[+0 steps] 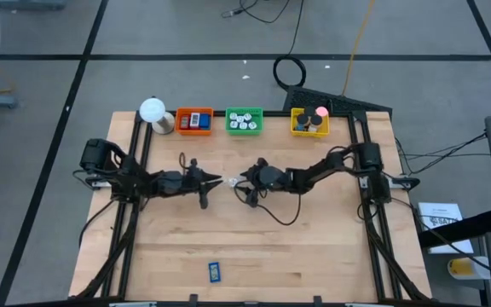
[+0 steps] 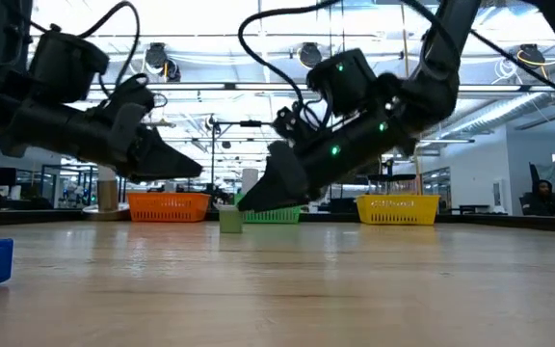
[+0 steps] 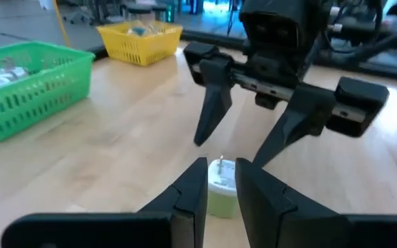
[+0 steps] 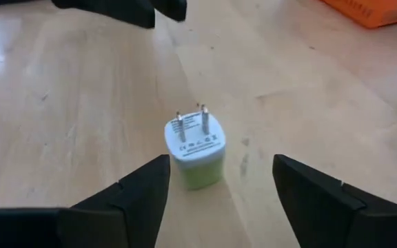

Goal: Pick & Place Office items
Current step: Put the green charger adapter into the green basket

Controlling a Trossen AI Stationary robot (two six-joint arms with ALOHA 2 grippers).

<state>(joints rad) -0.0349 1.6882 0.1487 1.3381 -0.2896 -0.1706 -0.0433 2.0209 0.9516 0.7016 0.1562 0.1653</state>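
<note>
We judge the green plug adapter (image 4: 195, 153) at frame centre light, rigid, slick; grip its flat sides. Right gripper (image 4: 219, 189) fingers open; left gripper (image 3: 220, 193) fingers nearly closed, empty.

Overhead, table-level, two wrist close-ups

Green-and-white plug adapter (image 4: 195, 153) showing smooth plastic, two shiny metal prongs, sitting between matt black right gripper (image 4: 219, 189) fingers. Table (image 4: 60, 124) showing pale wood grain, slight sheen. Trays (image 3: 29, 86) looking plastic mesh.
</note>
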